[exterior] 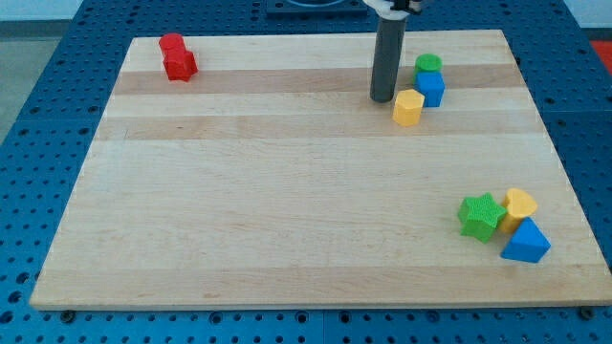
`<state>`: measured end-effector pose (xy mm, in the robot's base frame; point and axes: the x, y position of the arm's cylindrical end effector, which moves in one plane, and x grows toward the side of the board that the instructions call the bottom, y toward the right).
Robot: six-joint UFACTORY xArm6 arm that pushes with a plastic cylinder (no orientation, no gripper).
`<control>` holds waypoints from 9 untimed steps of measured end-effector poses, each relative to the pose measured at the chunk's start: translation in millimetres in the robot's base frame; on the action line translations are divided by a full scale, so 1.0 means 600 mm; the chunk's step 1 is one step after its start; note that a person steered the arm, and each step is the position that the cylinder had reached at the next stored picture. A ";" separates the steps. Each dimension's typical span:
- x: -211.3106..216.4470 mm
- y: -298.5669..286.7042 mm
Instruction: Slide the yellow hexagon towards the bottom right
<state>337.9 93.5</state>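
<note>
Upright, the yellow hexagon touches a blue block, my tip bare, just left.

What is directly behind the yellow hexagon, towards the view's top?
Behind the yellow hexagon stands a blue block, with a green block behind that. The blue block's lower left part is covered. My tip is at the hexagon's left.

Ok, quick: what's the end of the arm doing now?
My tip: a bare rod holding nothing, just to the view's left of the yellow hexagon; contact cannot be told.
</note>
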 end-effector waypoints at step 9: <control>0.114 0.027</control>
<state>406.3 109.7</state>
